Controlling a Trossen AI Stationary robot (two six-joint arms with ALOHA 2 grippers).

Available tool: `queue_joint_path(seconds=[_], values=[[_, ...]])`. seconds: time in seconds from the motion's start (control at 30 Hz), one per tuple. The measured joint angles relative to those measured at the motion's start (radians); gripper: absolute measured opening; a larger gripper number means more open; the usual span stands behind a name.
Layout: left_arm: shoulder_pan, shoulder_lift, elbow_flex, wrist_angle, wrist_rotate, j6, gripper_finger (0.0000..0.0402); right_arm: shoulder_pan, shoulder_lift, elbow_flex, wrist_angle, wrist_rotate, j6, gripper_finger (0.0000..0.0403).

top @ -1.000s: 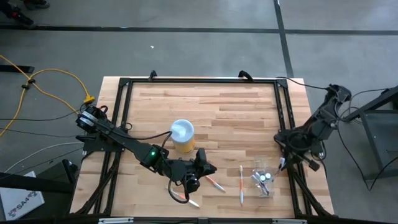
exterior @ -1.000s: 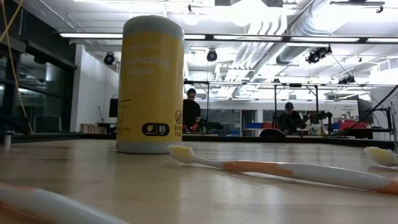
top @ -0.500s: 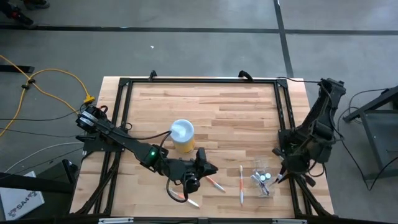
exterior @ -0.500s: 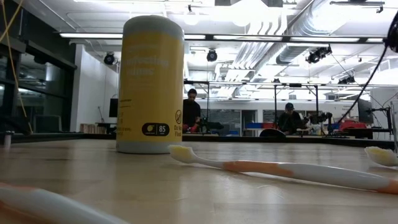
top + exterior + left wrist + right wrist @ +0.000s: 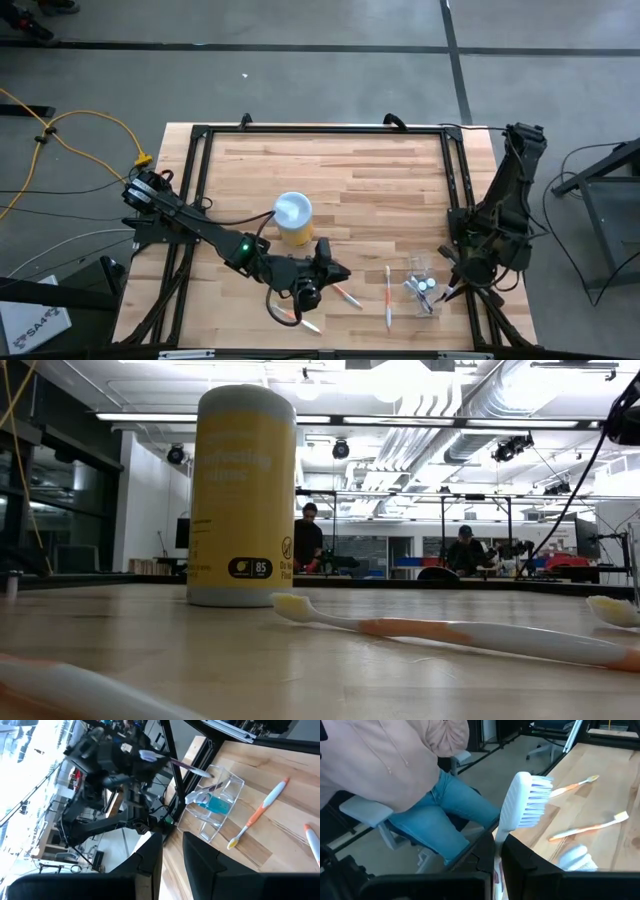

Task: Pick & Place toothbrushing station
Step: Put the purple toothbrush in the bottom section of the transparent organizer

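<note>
The clear holder (image 5: pixel 420 284) sits on the wood table near its near right corner, with a teal bottle (image 5: pixel 216 806) inside. Three toothbrushes lie flat on the table: one orange-and-white (image 5: pixel 388 297), one (image 5: pixel 346 295) by my left gripper, and one (image 5: pixel 300 320) at the near edge. My right gripper (image 5: pixel 452 288) is just right of the holder, above the table's edge, shut on a white-headed toothbrush (image 5: pixel 525 800). My left gripper (image 5: pixel 335 270) hovers over the near middle, pointing toward the holder, open with nothing between its fingers (image 5: pixel 150 857). My right gripper pinches the toothbrush's handle (image 5: pixel 496 856) between its two fingers. The fingers lie across the handle, so the bristled head (image 5: pixel 530 802) sticks up above the fingers. The brush is lifted clear of the table.
A tall yellow canister with a white lid (image 5: pixel 292 218) stands left of centre, just behind my left arm. A black frame (image 5: pixel 455 190) runs around the table. A seated person (image 5: pixel 430 795) is beyond the table's near edge. More people are far off in the room (image 5: pixel 308 540).
My right arm has swung round and its gripper has gone down and toward the near edge, staying beside the holder with the toothbrush still in its fingers.
</note>
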Motion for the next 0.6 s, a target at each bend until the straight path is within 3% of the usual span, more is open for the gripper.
queue_joint_path(seconds=[0.6], values=[[0.0,0.0,0.0,0.018,0.009,0.002,0.0069,-0.001,-0.075,-0.23,0.226,0.012,0.088,0.0008]])
